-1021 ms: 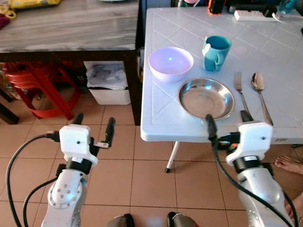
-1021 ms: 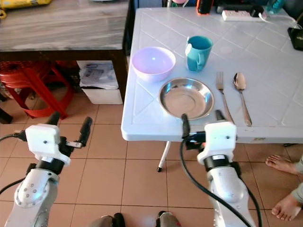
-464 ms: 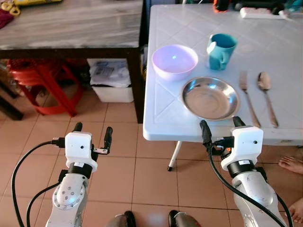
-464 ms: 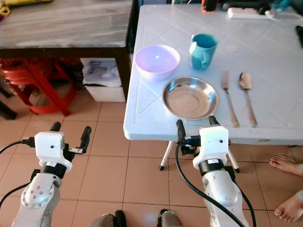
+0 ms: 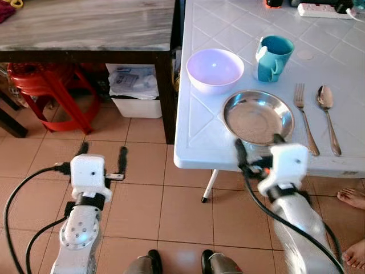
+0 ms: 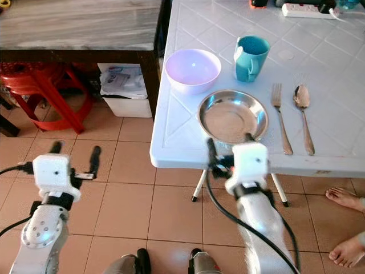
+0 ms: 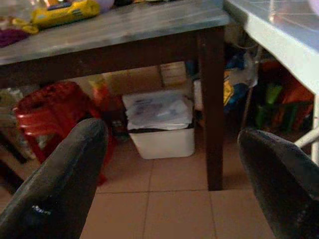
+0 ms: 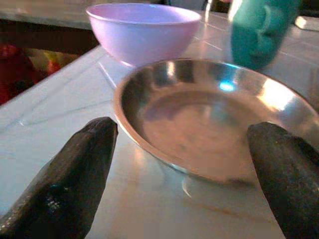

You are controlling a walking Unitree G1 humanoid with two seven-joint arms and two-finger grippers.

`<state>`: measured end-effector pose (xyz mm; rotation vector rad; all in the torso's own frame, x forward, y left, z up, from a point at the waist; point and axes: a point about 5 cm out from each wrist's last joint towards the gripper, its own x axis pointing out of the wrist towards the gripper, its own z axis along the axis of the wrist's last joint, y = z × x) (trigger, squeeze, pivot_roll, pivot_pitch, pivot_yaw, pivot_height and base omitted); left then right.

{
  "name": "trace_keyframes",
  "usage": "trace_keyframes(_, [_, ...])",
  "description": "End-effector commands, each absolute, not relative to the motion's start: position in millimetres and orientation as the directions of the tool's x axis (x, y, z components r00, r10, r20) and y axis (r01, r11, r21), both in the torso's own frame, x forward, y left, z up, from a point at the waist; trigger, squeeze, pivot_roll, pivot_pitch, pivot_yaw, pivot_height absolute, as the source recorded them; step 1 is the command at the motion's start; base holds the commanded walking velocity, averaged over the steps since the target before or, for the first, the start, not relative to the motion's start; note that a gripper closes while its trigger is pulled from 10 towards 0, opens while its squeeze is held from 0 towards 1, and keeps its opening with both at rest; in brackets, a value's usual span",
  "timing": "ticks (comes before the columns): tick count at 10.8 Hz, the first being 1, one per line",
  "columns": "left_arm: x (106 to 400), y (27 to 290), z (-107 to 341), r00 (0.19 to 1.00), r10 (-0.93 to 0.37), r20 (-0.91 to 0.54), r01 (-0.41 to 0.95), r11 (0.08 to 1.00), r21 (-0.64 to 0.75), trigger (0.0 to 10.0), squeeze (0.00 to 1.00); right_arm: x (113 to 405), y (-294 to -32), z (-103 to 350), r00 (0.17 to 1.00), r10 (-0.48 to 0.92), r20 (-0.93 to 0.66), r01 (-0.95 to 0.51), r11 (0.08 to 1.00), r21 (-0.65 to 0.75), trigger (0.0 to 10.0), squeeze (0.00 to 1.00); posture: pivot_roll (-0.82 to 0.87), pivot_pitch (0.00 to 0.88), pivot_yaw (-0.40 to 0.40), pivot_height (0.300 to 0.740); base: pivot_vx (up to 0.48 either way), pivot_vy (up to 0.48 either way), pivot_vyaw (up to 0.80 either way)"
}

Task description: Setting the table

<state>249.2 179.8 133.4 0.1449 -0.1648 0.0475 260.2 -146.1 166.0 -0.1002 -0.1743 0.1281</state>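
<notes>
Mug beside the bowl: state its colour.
The mug is teal, clearest in the right eye view.

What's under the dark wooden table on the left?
Under the wooden table stand a red stool and a white bin topped with crumpled plastic. What is inside the bin is covered, and the space further back holds cardboard boxes.

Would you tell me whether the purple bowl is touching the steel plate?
Apart. The right eye view shows a strip of white table between the purple bowl and the steel plate.
</notes>
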Motion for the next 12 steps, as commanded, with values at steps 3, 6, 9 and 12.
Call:
trace_keyframes(3, [260, 174, 149, 0.977, 0.015, 0.211, -0.05, 0.985, 0.165, 10.0, 0.0, 263, -151, 174, 0.972, 0.129, 0.199, -0.109, 0.988, -0.108, 10.0, 0.0, -0.05, 0.241, 0.074, 0.74, 0.0, 0.0, 0.0])
trace_keyframes(6, [277, 175, 164, 0.96, 0.069, 0.27, -0.107, 0.986, 0.126, 10.0, 0.0, 268, -148, 177, 0.966, 0.129, 0.224, -0.104, 0.988, -0.118, 10.0, 0.0, -0.08, 0.185, 0.025, 0.74, 0.0, 0.0, 0.0])
trace_keyframes(9, [283, 161, 158, 0.958, 0.108, 0.264, -0.129, 0.989, 0.066, 10.0, 0.0, 278, -150, 184, 0.959, 0.151, 0.239, -0.121, 0.983, -0.137, 10.0, 0.0, -0.1, 0.143, -0.015, 0.74, 0.0, 0.0, 0.0])
trace_keyframes(12, [294, 155, 164, 0.944, 0.129, 0.304, -0.149, 0.988, 0.044, 10.0, 0.0, 293, -147, 188, 0.949, 0.192, 0.25, -0.154, 0.974, -0.164, 10.0, 0.0, -0.09, 0.093, -0.042, 0.74, 0.0, 0.0, 0.0])
